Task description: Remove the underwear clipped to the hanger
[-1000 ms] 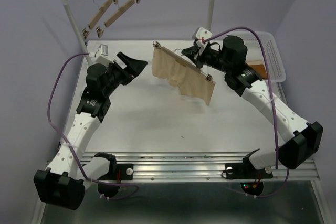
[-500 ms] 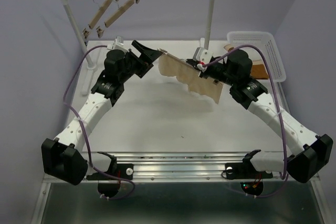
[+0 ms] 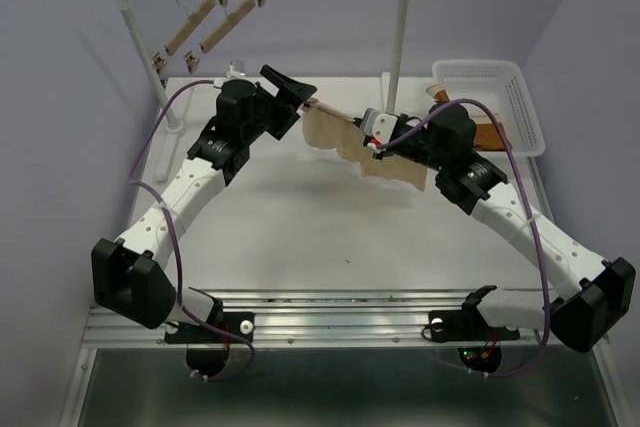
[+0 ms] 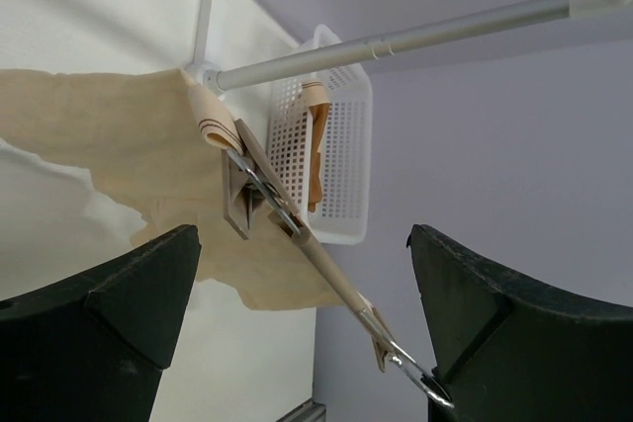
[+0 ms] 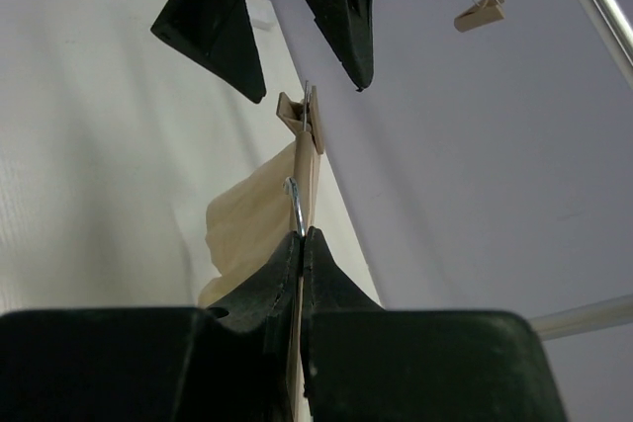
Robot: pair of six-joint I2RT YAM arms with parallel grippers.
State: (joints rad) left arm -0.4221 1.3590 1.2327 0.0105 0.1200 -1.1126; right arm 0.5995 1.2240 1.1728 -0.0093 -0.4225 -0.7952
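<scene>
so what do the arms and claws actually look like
The left arm and right arm have white links with black joint housings. A thin purple cable loops along each. The left claw and right claw each have two matte black wedge-shaped fingers.
</scene>
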